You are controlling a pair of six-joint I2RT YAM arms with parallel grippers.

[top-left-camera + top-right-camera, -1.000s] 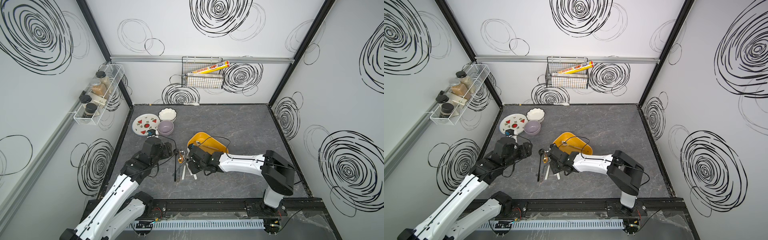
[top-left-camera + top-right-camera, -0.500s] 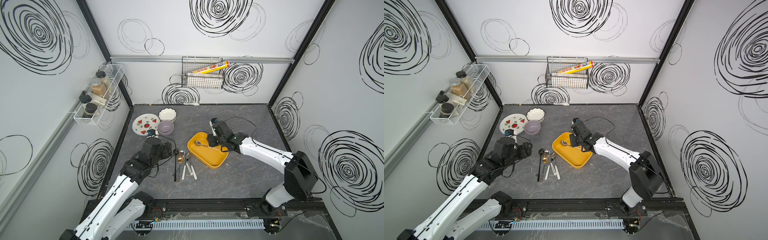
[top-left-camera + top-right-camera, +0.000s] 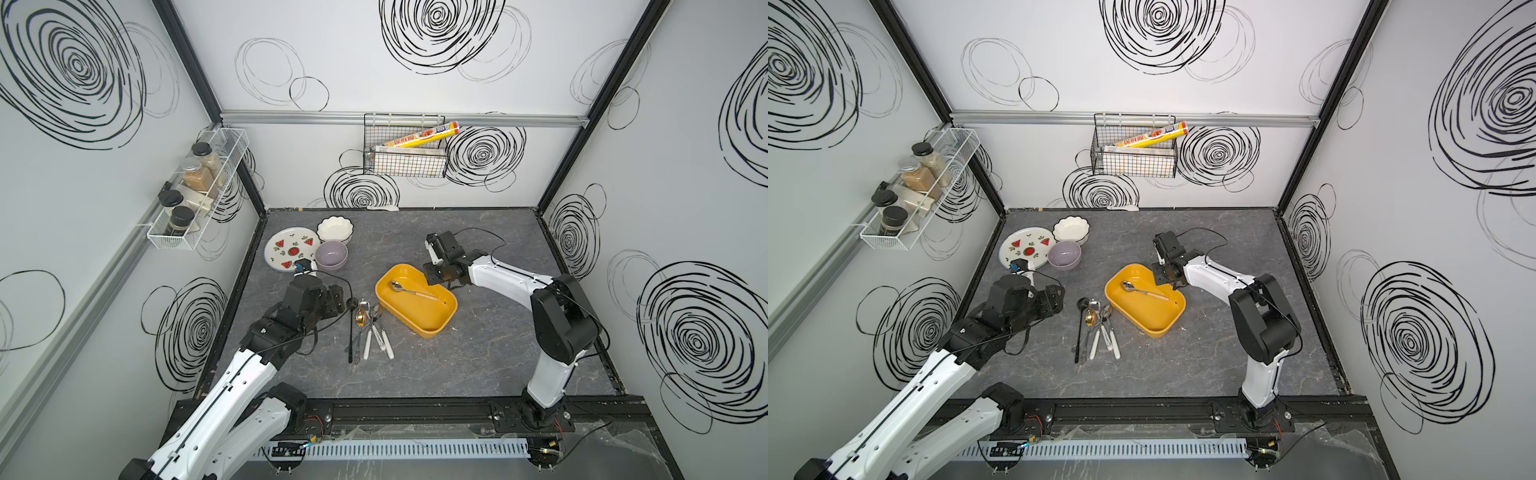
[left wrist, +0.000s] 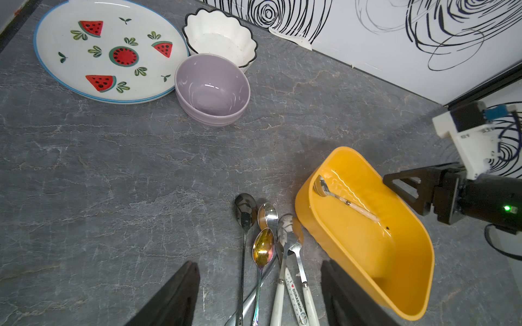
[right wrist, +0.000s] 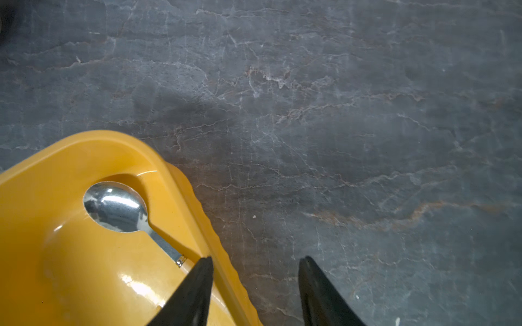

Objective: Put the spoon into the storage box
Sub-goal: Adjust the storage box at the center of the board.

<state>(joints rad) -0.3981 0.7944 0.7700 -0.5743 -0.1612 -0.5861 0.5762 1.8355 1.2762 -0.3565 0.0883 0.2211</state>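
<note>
Over by the far left corner of the surface, a watermelon plate, a white bowl and a purple bowl are sitting bunched together. The left claw is hanging just frontward of them. Its jaws are standing wide apart, gripping nothing, and aiming over a loose pile of spoons lying on the surface. Right beside that pile, roughly mid-surface, the storage box is sitting at an angle. The spoon is lying flat inside it, bowl end pointing toward the left edge. The right claw is hovering at the box's far rim with jaws parted, holding nothing, and one finger is sitting over the rim.
</note>
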